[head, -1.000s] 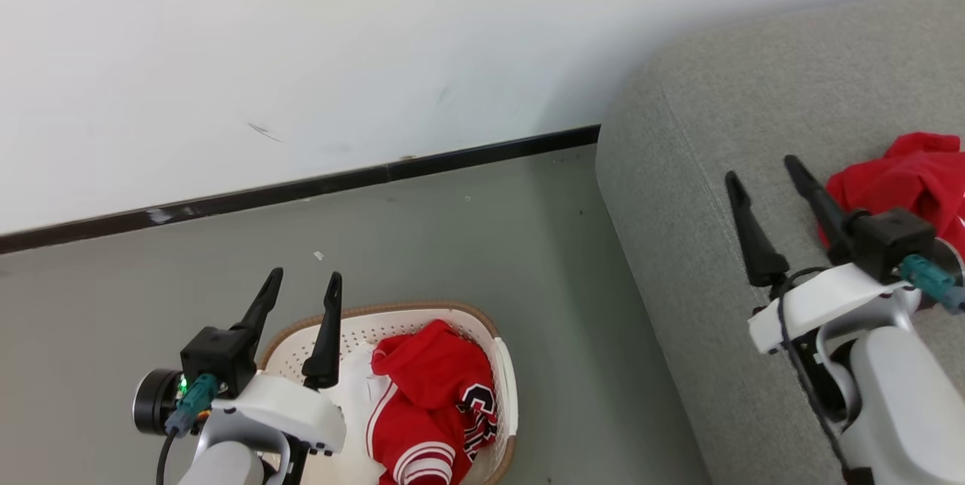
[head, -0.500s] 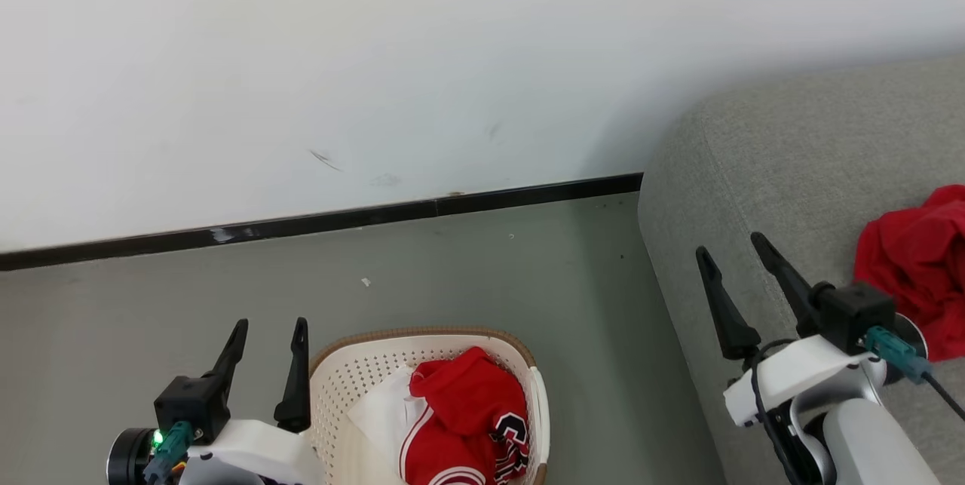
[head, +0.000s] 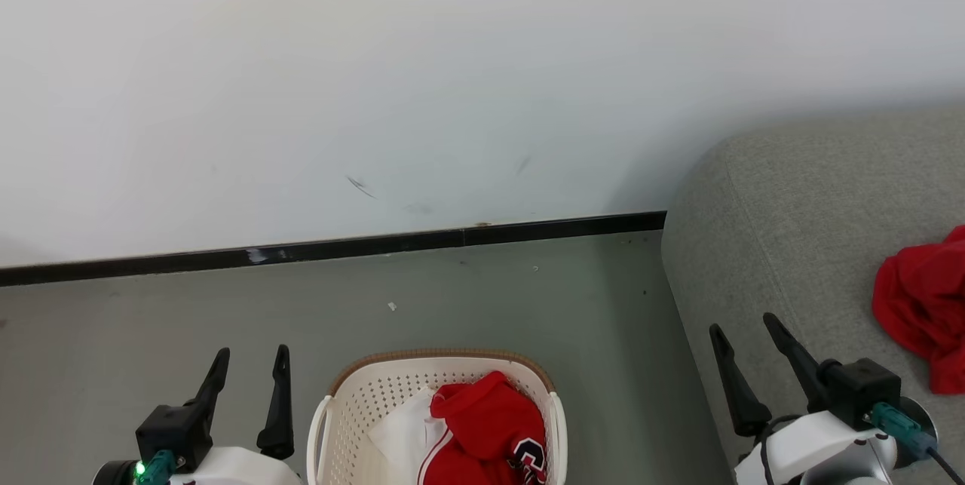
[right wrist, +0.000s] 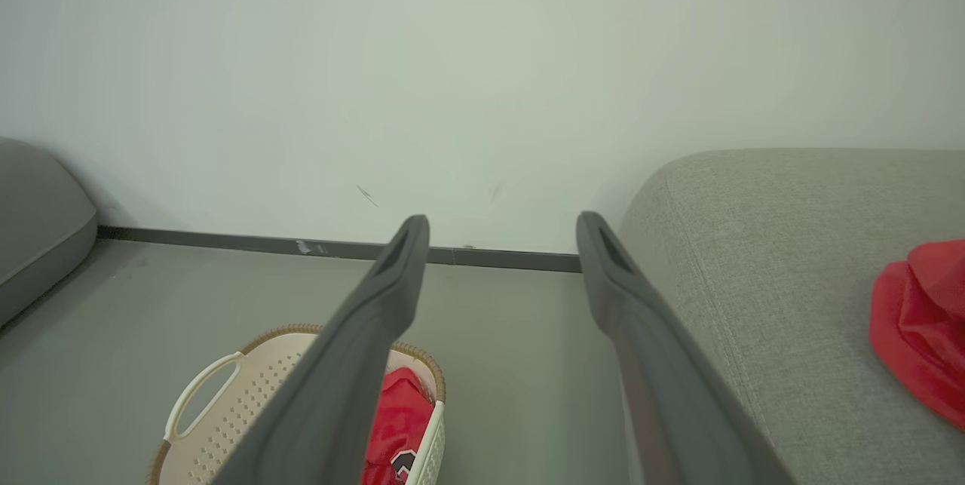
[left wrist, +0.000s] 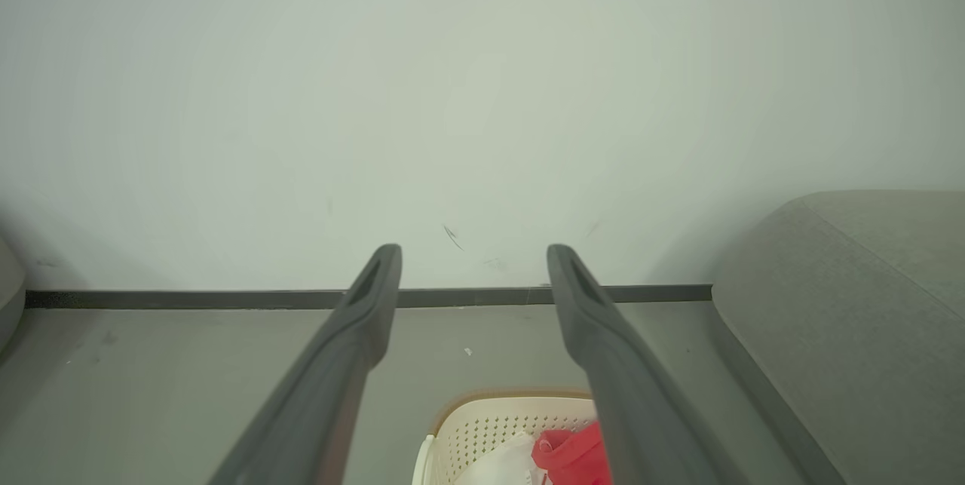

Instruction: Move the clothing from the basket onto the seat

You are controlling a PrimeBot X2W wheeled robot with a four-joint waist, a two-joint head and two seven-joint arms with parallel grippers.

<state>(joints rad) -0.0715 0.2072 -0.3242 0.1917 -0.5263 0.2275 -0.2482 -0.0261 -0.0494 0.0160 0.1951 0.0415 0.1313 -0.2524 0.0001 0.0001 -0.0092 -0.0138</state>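
Note:
The cream basket (head: 354, 402) with a brown rim sits on the floor at the bottom centre, holding red clothing (head: 486, 425) with a navy-and-white logo and a white piece (head: 403, 432). Another red garment (head: 920, 304) lies on the grey seat (head: 799, 244) at the right. My left gripper (head: 251, 353) stands open and empty, left of the basket. My right gripper (head: 745, 323) is open and empty over the seat's left edge, left of the red garment. The wrist views show the basket (left wrist: 490, 425) (right wrist: 219, 409), the seat (left wrist: 867, 304) (right wrist: 769, 259) and the red garment (right wrist: 916, 319).
A white wall (head: 422, 78) with a black baseboard (head: 339, 247) runs behind the grey floor (head: 482, 296). A second grey cushion (right wrist: 38, 213) shows at the far left of the right wrist view.
The head camera has tilted upward, so basket, seat and both grippers sit lower in the picture. Both grippers stay open and empty. The clothing has not moved.

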